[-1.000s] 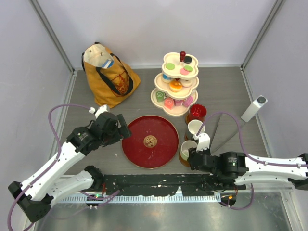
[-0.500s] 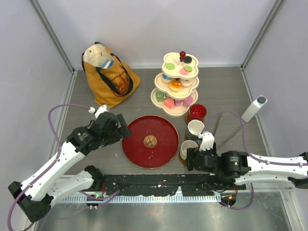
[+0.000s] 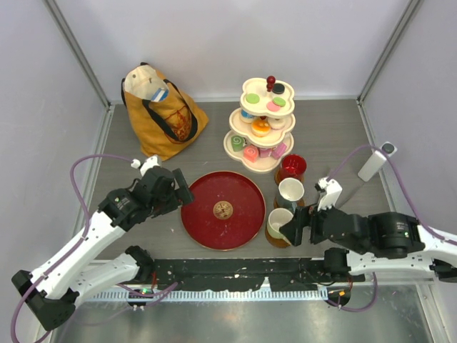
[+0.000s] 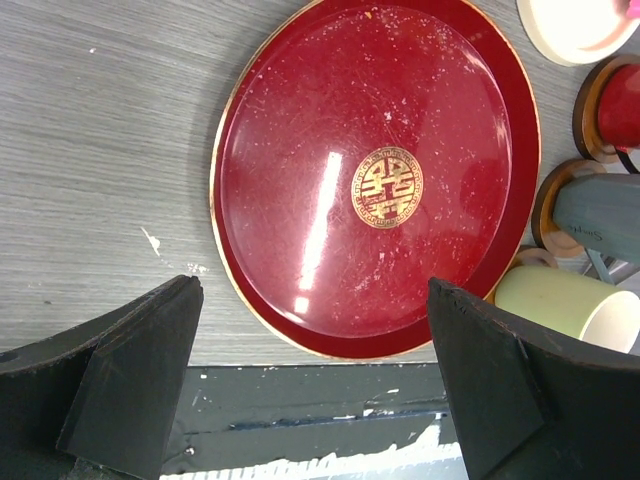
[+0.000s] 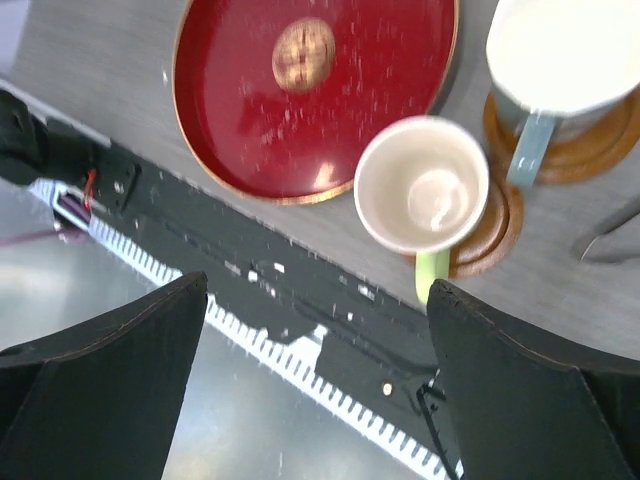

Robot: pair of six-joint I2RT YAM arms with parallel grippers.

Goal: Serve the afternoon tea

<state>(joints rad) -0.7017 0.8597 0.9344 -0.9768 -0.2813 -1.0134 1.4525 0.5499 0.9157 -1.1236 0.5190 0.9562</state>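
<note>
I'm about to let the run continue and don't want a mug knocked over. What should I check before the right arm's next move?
1. Right gripper open: ok, jaws wide, nothing held.
2. Left gripper open: ok, nothing held.
3. Pale green mug upright on its coaster: ok.
4. Mug lined up between the right fingers: no, it sits off to the right, ahead of the right-hand finger.
5. Gap to the grey-blue mug: cannot tell whether their coasters touch.
</note>
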